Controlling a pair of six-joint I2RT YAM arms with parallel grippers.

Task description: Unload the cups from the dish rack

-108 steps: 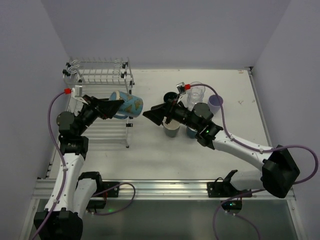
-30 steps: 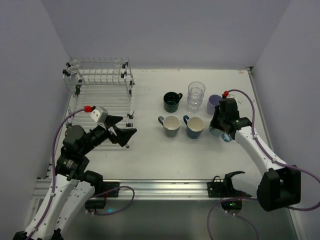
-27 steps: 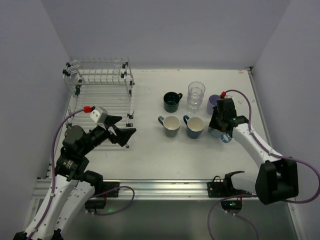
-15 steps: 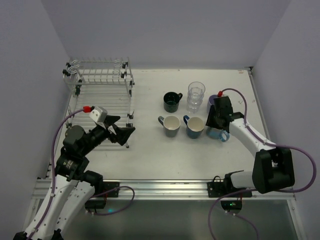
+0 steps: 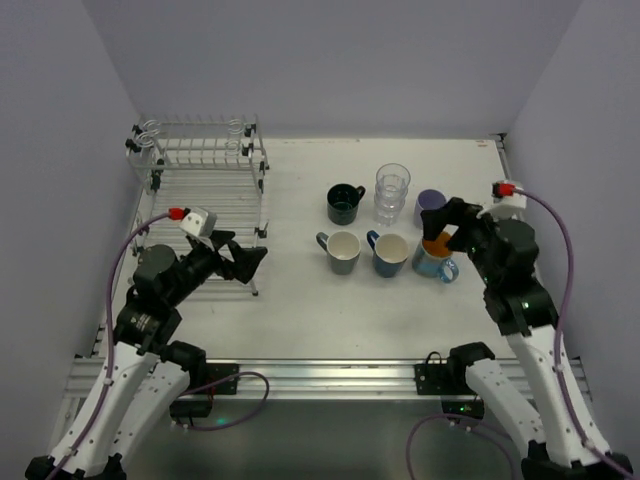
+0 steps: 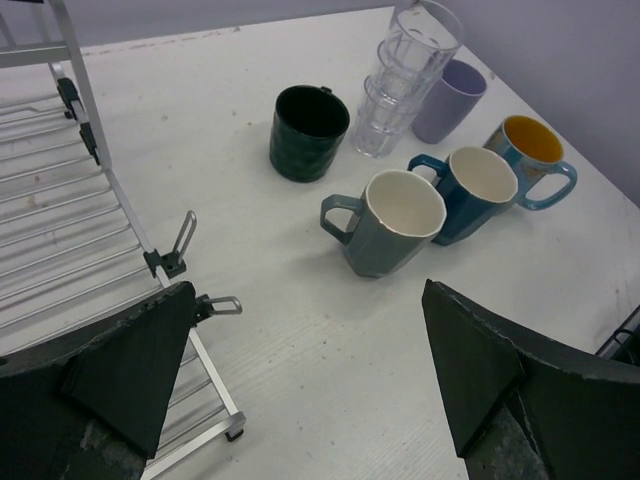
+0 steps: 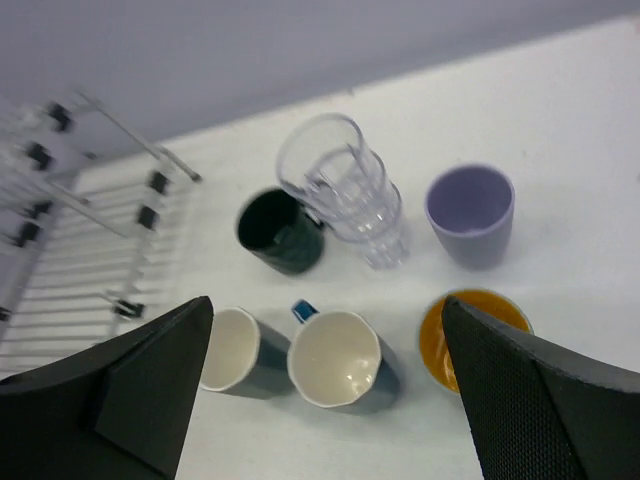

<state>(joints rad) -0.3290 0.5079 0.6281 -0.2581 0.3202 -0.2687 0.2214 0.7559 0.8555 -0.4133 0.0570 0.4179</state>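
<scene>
Now on the counter (image 5: 300, 310): all the cups stand upright, well apart from the dish rack (image 5: 205, 150).
Back row: dark green mug (image 5: 345, 204), stacked glass tumblers (image 5: 392, 192) and lavender cup (image 5: 430, 203), left to right.
Front row: grey mug (image 5: 342, 250), blue mug (image 5: 390, 254) and light blue mug (image 5: 436, 262) with an orange inside, close together side by side.
Dish rack: far-left part of the counter, its lower tier reaching toward the left arm.
Left claw (image 6: 307, 300): spread wide, gripping nothing, above the counter by the rack's near right corner.
Right claw (image 7: 325, 310): spread wide, gripping nothing, raised above the light blue mug and the lavender cup.
</scene>
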